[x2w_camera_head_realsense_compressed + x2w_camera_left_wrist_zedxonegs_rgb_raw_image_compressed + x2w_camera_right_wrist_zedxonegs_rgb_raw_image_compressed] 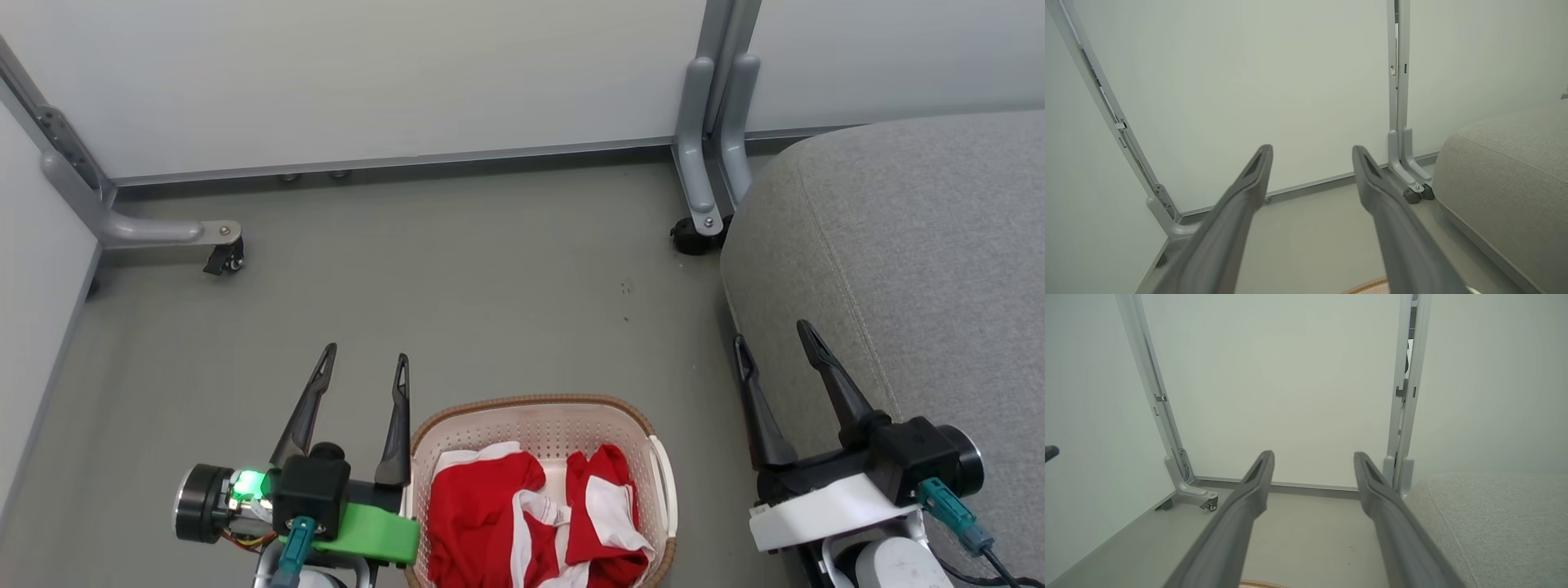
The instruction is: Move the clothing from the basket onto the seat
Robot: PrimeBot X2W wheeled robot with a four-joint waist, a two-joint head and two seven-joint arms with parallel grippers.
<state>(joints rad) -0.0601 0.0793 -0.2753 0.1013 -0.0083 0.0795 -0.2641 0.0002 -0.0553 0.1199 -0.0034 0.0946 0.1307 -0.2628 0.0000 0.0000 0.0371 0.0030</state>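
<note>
Well, far to the left of my left claw (pixel 366 353), a grey frame foot (pixel 155 231) with a small caster (pixel 224 260) stands on the floor (pixel 490 269), at the base of the pale partition (pixel 367 73). My left claw is released: its two dark fingers are spread wide, nothing lies between them, and they point out over bare floor.

Just beside that claw's right finger sits the basket (pixel 539 429); whether finger and brown rim touch, I cannot tell. The clothing (pixel 482 506) lies crumpled inside it, red with white panels, heaped in the half nearer to me, with the perforated far wall showing above it.

Right of the basket, across a strip of floor, is my right claw (pixel 771 331). It too is released and holds nothing. Its left finger runs along the seat's edge and its right finger reaches over the grey cushion. The seat (pixel 922 245) spreads away to the right of this claw and ahead of it. Beyond the fingertips, at the seat's far rounded corner, a second frame foot (pixel 702 163) stands on a dark caster (pixel 694 237).
</note>
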